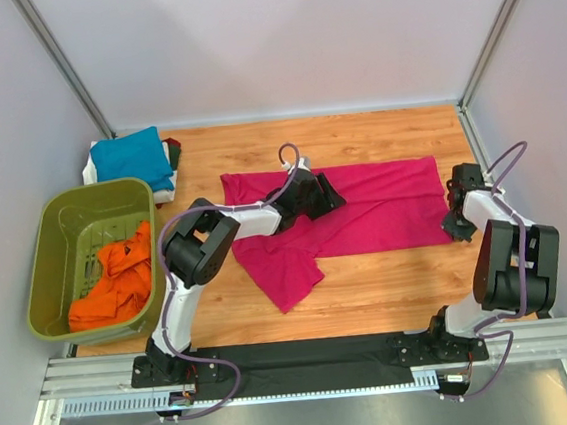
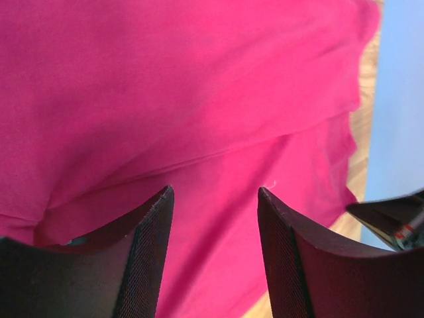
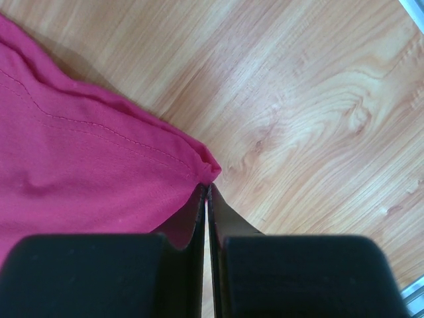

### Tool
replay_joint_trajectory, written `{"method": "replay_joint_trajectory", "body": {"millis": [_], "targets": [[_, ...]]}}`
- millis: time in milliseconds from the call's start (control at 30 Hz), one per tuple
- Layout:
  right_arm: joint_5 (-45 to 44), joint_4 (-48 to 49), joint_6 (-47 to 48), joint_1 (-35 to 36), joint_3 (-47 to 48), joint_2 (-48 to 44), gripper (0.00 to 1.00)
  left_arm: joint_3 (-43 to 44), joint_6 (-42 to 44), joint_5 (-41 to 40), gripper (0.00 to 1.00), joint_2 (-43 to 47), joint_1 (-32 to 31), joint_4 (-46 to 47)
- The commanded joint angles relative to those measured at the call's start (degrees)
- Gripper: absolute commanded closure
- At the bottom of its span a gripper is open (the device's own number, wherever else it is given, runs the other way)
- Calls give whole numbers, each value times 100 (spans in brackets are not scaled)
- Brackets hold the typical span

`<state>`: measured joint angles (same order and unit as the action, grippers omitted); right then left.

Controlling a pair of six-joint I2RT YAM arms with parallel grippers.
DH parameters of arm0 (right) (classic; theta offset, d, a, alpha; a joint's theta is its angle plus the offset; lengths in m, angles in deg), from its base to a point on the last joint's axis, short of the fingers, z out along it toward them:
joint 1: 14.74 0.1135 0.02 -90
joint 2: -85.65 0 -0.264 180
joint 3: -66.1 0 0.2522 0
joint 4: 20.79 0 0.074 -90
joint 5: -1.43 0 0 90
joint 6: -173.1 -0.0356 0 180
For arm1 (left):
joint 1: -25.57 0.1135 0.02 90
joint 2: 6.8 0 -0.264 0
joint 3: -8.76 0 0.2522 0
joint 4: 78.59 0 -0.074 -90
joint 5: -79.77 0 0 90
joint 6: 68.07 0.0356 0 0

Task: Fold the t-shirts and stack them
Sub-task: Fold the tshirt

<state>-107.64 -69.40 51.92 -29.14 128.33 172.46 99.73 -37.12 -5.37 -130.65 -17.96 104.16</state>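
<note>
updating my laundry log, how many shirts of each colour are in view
magenta-pink shirt: 1
orange heap in the basket: 1 seen, maybe more
teal-blue shirt: 1
white shirt under it: 1
total: 4 seen

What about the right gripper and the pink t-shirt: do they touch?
Touching. The right wrist view shows the right gripper shut on a corner of the pink t-shirt.

Bright, even light from above — shadows faint and soft, left wrist view slightly blurred up close.
</note>
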Motion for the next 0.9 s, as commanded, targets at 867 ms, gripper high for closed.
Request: {"method": "replay_joint_trajectory", "body": {"millis": [867], "targets": [[175, -293, -29, -538, 215, -199, 97, 23, 587, -161, 42, 80, -33, -508]]}}
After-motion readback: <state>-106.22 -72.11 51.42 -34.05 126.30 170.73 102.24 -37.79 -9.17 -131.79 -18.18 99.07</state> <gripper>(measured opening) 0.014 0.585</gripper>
